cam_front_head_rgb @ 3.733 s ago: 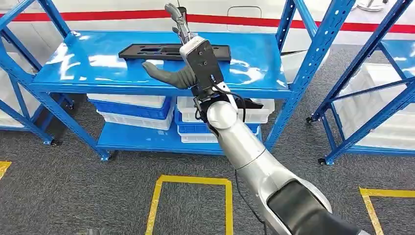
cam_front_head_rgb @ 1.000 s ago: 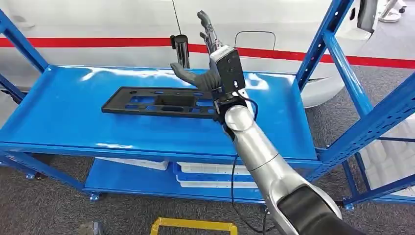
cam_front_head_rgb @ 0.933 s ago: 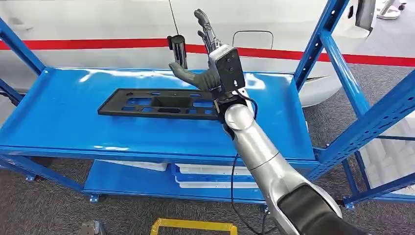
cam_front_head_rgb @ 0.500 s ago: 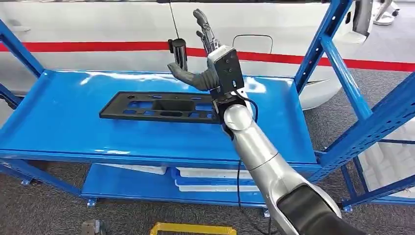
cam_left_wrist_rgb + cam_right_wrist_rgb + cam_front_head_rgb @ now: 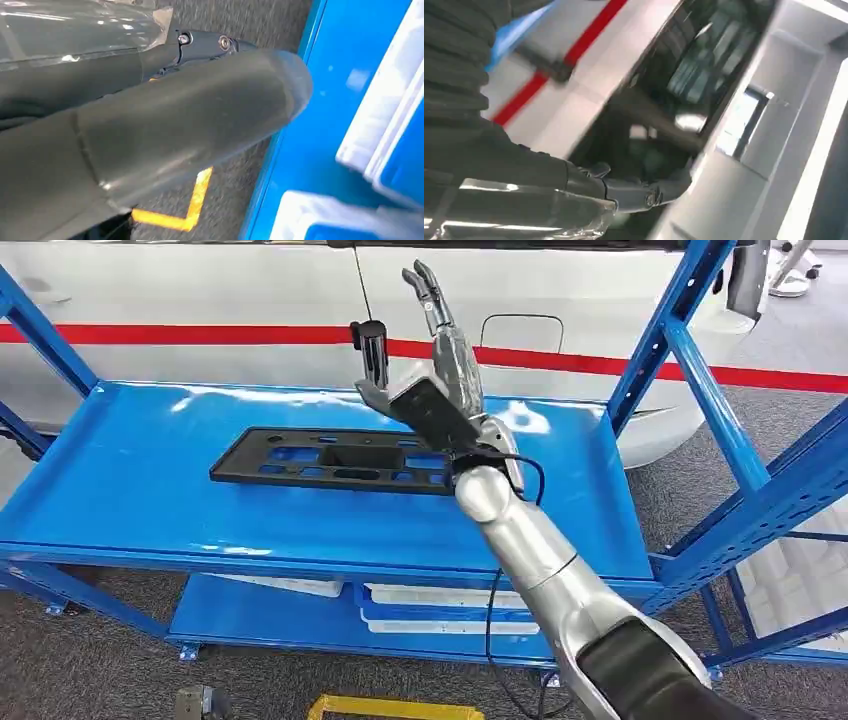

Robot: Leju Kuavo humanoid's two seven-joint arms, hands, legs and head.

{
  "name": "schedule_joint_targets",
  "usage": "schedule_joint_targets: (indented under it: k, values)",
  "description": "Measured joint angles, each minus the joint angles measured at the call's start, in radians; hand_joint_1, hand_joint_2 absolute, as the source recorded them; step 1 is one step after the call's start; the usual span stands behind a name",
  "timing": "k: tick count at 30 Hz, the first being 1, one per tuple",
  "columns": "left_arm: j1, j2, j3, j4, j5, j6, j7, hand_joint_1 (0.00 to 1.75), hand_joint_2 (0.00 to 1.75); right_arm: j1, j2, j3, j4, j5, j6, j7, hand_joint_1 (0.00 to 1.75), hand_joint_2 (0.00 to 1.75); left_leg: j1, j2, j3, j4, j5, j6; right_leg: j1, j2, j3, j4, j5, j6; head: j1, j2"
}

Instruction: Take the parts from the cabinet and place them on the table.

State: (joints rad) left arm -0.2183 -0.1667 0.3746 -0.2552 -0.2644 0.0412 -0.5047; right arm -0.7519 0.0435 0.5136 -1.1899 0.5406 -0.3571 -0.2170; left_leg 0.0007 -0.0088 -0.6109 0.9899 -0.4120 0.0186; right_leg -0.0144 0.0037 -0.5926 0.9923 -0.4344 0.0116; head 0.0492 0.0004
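Right hand: while the silver right arm (image 5: 530,550) reaches up from the lower right in the head view, the right hand (image 5: 432,380) is raised over the back of the top shelf, fingers (image 5: 430,290) spread and pointing upward, thumb (image 5: 372,395) stuck out to the side, holding nothing.
Part: a long flat black part (image 5: 335,460) with several cut-outs lies flat on the top shelf (image 5: 130,490) of the blue cabinet, its right end passing behind the arm's wrist; whether the hand touches it I cannot tell.
Left hand: in the left wrist view the left hand (image 5: 150,130) shows as a thick grey thumb close to the camera, nothing in it; how the other fingers lie I cannot tell.
Lower shelf: white and blue bins (image 5: 440,605) sit stacked on the lower shelf under the part.
Behind the cabinet: a white car body (image 5: 200,290) with a red barrier belt stretched in front of it, and a short black cylinder (image 5: 372,345) standing just beyond the shelf's back edge.
Floor: grey carpet (image 5: 80,660) with yellow tape marks (image 5: 395,707).
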Motion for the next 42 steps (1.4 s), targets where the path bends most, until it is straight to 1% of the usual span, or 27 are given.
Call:
schedule_joint_targets:
  k: [1,2,3,4,5,6,7,8,9,10,11,12,13,14,16,17,18,19,24,26,28,29,33,35,36,40,42]
  values:
    - [0.001,0.0,-0.004,0.0,-0.002,0.0,0.006,0.0,0.0,0.016,-0.005,0.04,-0.018,0.124,0.02,0.025,0.0,1.75,0.004,0.001,-0.001,0.009,-0.01,-0.005,-0.012,0.0,0.006,-0.006,0.004,-0.006,0.001,0.0]
    - [0.003,-0.001,-0.01,0.0,-0.005,0.0,0.009,0.0,0.0,0.036,-0.005,0.084,-0.032,0.212,0.043,0.043,0.0,1.75,0.003,0.001,-0.012,0.043,-0.038,-0.013,-0.013,0.0,0.009,-0.006,0.003,-0.011,-0.001,0.0]
    - [0.003,-0.002,-0.015,0.001,-0.006,0.0,0.013,0.0,0.0,0.054,-0.005,0.132,-0.04,0.277,0.065,0.056,0.0,1.75,0.007,0.002,-0.039,0.107,-0.078,-0.022,-0.013,0.0,0.011,-0.006,0.001,-0.016,-0.001,0.0]
    - [0.004,-0.002,-0.017,0.001,-0.006,0.001,0.015,0.0,0.0,0.075,0.0,0.179,-0.04,0.317,0.079,0.066,0.0,1.75,0.011,0.002,-0.078,0.186,-0.117,-0.029,-0.013,0.0,0.011,-0.006,0.001,-0.017,-0.001,0.0]
    - [0.005,-0.003,-0.02,0.002,-0.006,0.001,0.015,0.0,0.0,0.097,0.001,0.222,-0.041,0.335,0.085,0.073,0.0,1.75,0.014,0.002,-0.119,0.266,-0.15,-0.034,-0.012,0.0,0.01,-0.006,0.0,-0.018,-0.001,0.0]
    - [0.009,-0.004,-0.023,0.003,-0.006,0.001,0.016,0.0,0.0,0.115,0.002,0.261,-0.042,0.343,0.087,0.079,0.0,1.75,0.017,0.003,-0.146,0.313,-0.16,-0.038,-0.012,-0.001,0.01,-0.006,-0.001,-0.018,-0.001,0.0]
    - [0.012,-0.004,-0.025,0.004,-0.006,0.001,0.016,0.0,0.0,0.125,0.002,0.285,-0.042,0.348,0.087,0.083,0.0,1.75,0.02,0.004,-0.147,0.308,-0.146,-0.04,-0.012,-0.002,0.01,-0.005,-0.001,-0.018,-0.001,0.0]
    - [0.014,-0.003,-0.026,0.005,-0.006,0.002,0.016,0.0,0.0,0.129,0.003,0.304,-0.042,0.35,0.087,0.085,0.0,1.75,0.023,0.007,-0.122,0.255,-0.11,-0.041,-0.013,-0.002,0.01,-0.005,-0.001,-0.018,-0.001,0.0]
    - [0.014,-0.003,-0.026,0.005,-0.006,0.002,0.017,0.0,0.0,0.128,0.003,0.316,-0.042,0.351,0.087,0.087,0.0,1.75,0.025,0.007,-0.078,0.171,-0.066,-0.041,-0.015,-0.002,0.011,-0.005,-0.002,-0.017,-0.001,0.0]
    - [0.014,-0.003,-0.026,0.005,-0.006,0.002,0.017,0.0,0.0,0.128,0.005,0.325,-0.042,0.352,0.087,0.088,0.0,1.75,0.027,0.008,-0.023,0.071,-0.024,-0.04,-0.016,-0.001,0.013,-0.005,-0.004,-0.014,-0.002,0.0]
    - [0.013,-0.003,-0.027,0.005,-0.006,0.003,0.017,0.0,0.0,0.127,0.008,0.332,-0.042,0.35,0.087,0.09,0.0,1.75,0.029,0.009,0.014,0.001,-0.017,-0.039,-0.012,0.0,0.014,-0.005,-0.005,-0.012,-0.001,0.0]
    - [0.012,-0.003,-0.027,0.005,-0.006,0.003,0.017,0.0,0.0,0.126,0.007,0.337,-0.042,0.349,0.087,0.09,0.0,1.75,0.022,0.004,0.017,-0.002,-0.016,-0.031,-0.004,0.0,0.012,-0.004,-0.007,-0.004,0.0,0.0]
    - [0.013,-0.004,-0.027,0.005,-0.006,0.003,0.018,0.0,0.0,0.126,0.007,0.344,-0.042,0.349,0.088,0.09,0.0,1.75,0.023,0.003,0.017,-0.005,-0.013,-0.031,0.001,0.0,0.009,0.001,-0.013,-0.005,0.002,0.0]
    - [0.013,-0.005,-0.028,0.007,-0.006,0.003,0.018,0.0,0.0,0.126,0.006,0.349,-0.042,0.35,0.095,0.088,0.0,1.75,0.019,0.002,0.016,-0.004,-0.013,-0.031,0.008,0.0,0.013,0.001,-0.013,-0.007,0.003,0.0]
    - [0.014,-0.006,-0.029,0.008,-0.006,0.005,0.018,0.0,0.0,0.126,0.007,0.367,-0.041,0.36,0.118,0.08,0.0,1.75,0.008,0.0,0.015,-0.003,-0.012,-0.025,0.005,-0.001,0.012,-0.002,-0.01,-0.002,0.002,0.0]
    - [0.014,-0.006,-0.03,0.008,-0.005,0.009,0.018,0.0,0.0,0.127,0.011,0.383,-0.038,0.369,0.13,0.078,0.0,1.75,0.003,-0.001,0.015,-0.003,-0.011,-0.022,0.002,-0.002,0.013,-0.003,-0.01,-0.002,0.002,0.0]
    - [0.015,-0.006,-0.03,0.008,-0.004,0.011,0.018,0.0,0.0,0.128,0.017,0.396,-0.035,0.377,0.139,0.078,0.0,1.75,0.0,0.0,0.014,-0.003,-0.013,-0.015,0.001,-0.002,0.013,-0.005,-0.008,0.001,0.002,0.0]
    - [0.015,-0.006,-0.031,0.008,-0.004,0.016,0.02,0.0,0.0,0.13,0.025,0.41,-0.031,0.38,0.148,0.08,0.0,1.75,-0.001,0.0,0.014,-0.003,-0.012,-0.012,-0.001,-0.002,0.014,-0.007,-0.008,0.002,0.002,0.0]
    - [0.025,-0.016,-0.038,0.009,-0.008,0.032,0.034,0.0,0.0,0.13,0.06,0.452,-0.002,0.396,0.194,0.101,0.0,1.75,-0.001,0.0,0.013,-0.003,-0.012,-0.008,-0.001,-0.002,0.017,-0.015,-0.004,0.007,0.002,0.0]
    - [0.026,-0.018,-0.042,0.009,-0.015,0.035,0.04,0.0,0.0,0.126,0.075,0.466,0.019,0.422,0.198,0.12,0.0,1.75,-0.001,0.0,0.012,-0.003,-0.012,-0.007,-0.001,-0.002,0.017,-0.016,-0.003,0.01,0.002,0.0]
    - [0.026,-0.021,-0.043,0.009,-0.018,0.037,0.044,0.0,0.0,0.114,0.094,0.471,0.062,0.447,0.179,0.137,0.0,1.75,-0.002,0.0,0.012,-0.003,-0.012,-0.005,-0.002,-0.002,0.017,-0.016,-0.003,0.015,0.002,0.0]
    - [0.026,-0.022,-0.043,0.009,-0.019,0.04,0.044,0.0,0.0,0.106,0.103,0.471,0.085,0.451,0.167,0.138,0.0,1.75,-0.002,0.0,0.012,-0.003,-0.011,-0.003,-0.002,-0.002,0.016,-0.016,-0.003,0.015,0.002,0.0]
    - [0.028,-0.023,-0.045,0.009,-0.019,0.042,0.045,0.0,0.0,0.082,0.129,0.469,0.156,0.463,0.146,0.143,0.0,1.75,-0.002,0.0,0.012,-0.003,-0.011,-0.003,-0.002,-0.002,0.016,-0.016,-0.002,0.015,0.002,0.0]
    - [0.029,-0.024,-0.045,0.009,-0.019,0.042,0.045,0.0,0.0,0.066,0.143,0.456,0.205,0.471,0.124,0.187,0.0,1.75,-0.001,0.0,0.012,-0.003,-0.011,-0.003,-0.002,-0.002,0.016,-0.016,-0.002,0.015,0.002,0.0]
    - [0.029,-0.024,-0.045,0.009,-0.02,0.042,0.045,0.0,0.0,0.051,0.152,0.437,0.25,0.475,0.099,0.207,0.0,1.75,-0.001,0.0,0.012,-0.003,-0.01,-0.002,-0.002,-0.002,0.016,-0.016,-0.002,0.015,0.002,0.0]
    - [0.032,-0.028,-0.05,0.009,-0.028,0.033,0.053,0.0,0.0,-0.02,0.171,0.339,0.431,0.494,0.009,0.234,0.0,1.75,-0.001,0.0,0.012,-0.003,-0.009,-0.001,-0.002,-0.002,0.016,-0.016,-0.001,0.017,0.002,0.0]
    - [0.032,-0.03,-0.055,0.009,-0.033,0.032,0.058,0.0,0.0,-0.043,0.171,0.29,0.503,0.505,-0.021,0.257,0.0,1.75,-0.001,0.0,0.013,-0.003,-0.009,-0.001,-0.001,-0.002,0.016,-0.016,-0.001,0.017,0.002,0.0]
